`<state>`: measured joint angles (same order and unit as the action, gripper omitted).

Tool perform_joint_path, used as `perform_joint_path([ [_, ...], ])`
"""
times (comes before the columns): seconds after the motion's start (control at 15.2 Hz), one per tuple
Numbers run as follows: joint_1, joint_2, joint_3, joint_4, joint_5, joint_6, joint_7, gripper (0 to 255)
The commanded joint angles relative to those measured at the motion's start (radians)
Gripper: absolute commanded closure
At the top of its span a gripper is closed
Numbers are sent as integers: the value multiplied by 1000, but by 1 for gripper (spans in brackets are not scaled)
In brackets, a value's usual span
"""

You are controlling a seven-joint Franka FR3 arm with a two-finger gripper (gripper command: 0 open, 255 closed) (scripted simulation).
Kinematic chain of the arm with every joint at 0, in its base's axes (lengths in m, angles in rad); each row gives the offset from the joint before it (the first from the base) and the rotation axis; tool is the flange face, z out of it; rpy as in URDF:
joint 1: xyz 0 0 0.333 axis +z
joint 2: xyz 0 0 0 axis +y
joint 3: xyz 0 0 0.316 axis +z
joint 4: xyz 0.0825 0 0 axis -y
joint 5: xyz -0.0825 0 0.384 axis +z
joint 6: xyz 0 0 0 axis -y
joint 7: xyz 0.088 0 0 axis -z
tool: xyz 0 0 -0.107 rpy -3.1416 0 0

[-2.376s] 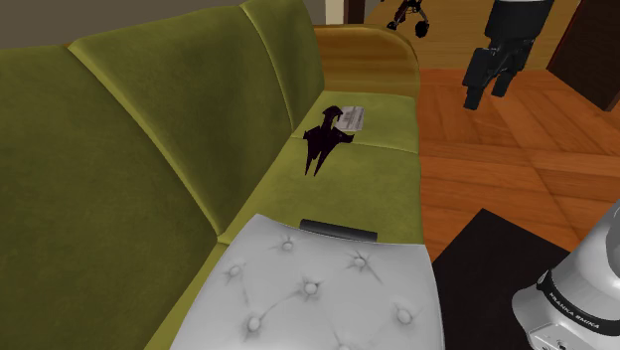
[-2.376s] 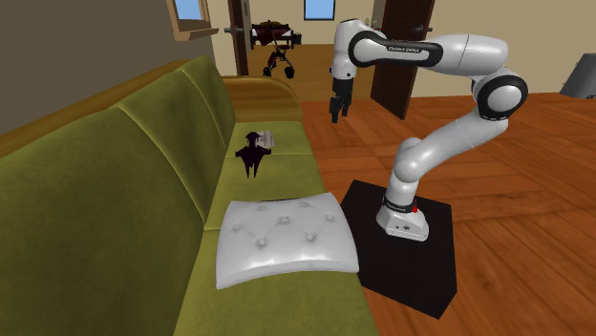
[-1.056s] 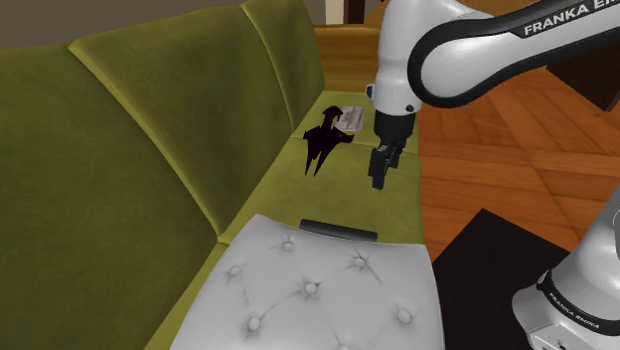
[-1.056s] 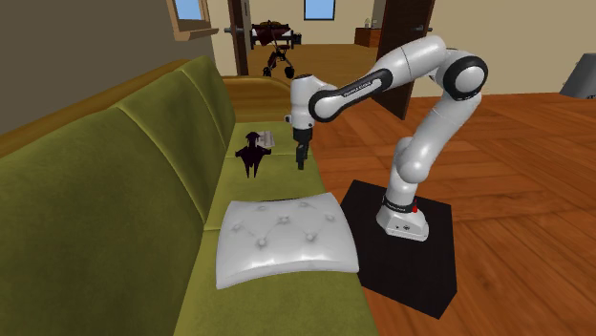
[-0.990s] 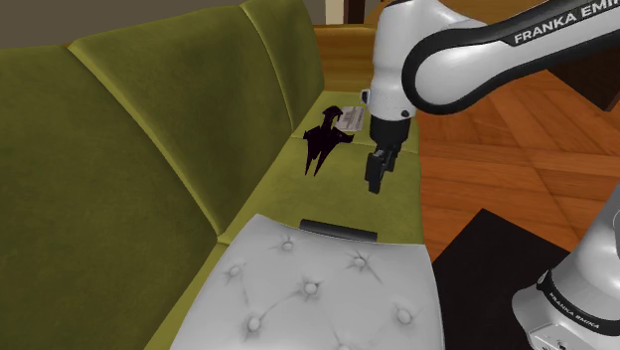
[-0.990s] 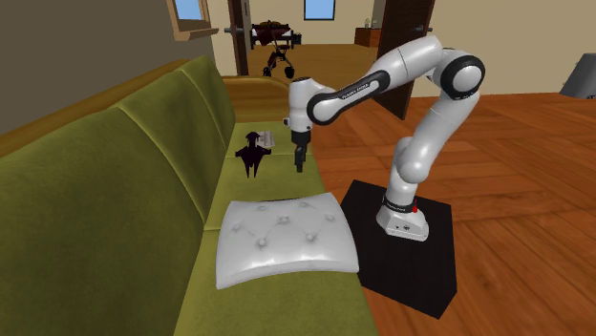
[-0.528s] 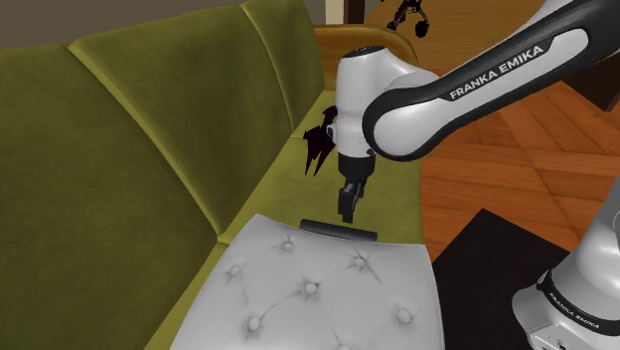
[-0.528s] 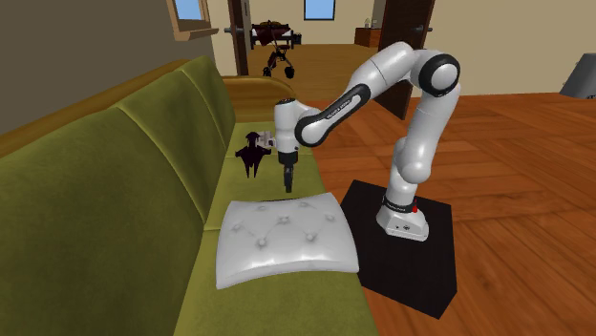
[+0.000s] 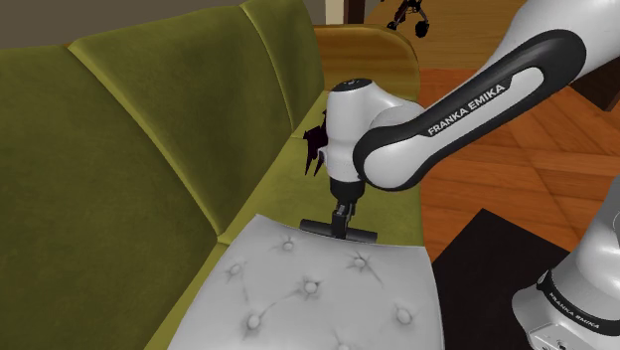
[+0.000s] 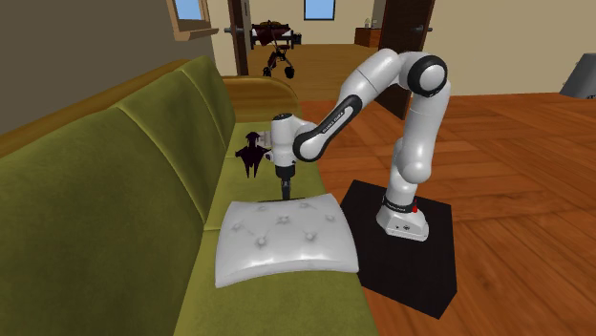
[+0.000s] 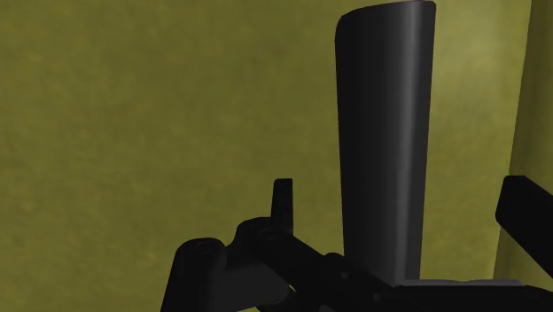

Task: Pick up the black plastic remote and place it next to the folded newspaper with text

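Note:
The black remote lies flat on the olive sofa seat, right against the far edge of a white tufted cushion. My gripper points straight down onto the remote's middle. In the wrist view the remote is a long dark slab running between my fingers, and the gripper is open, with a gap on each side of the remote. In the second exterior view the gripper sits at the cushion's far edge. A sliver of the folded newspaper peeks out behind the arm, further along the seat.
A dark purple spiky object stands on the seat beside the newspaper. The sofa backrest rises at the shoulder view's left and a curved wooden armrest closes the far end. Wooden floor and my black stand lie beside the sofa.
The arm has swung from over the floor beside the sofa toward the cushion and dropped. The gripper has come down from above the seat to straddle the remote.

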<state>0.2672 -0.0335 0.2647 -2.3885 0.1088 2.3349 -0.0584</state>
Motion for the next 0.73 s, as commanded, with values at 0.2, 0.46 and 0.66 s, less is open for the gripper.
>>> perform_joint_path([
  [0.2,3,29,3,-10,-6,39,7,0],
  [0.46,3,29,3,-10,-6,39,7,0],
  [0.66,3,29,3,-10,-6,38,7,255],
])
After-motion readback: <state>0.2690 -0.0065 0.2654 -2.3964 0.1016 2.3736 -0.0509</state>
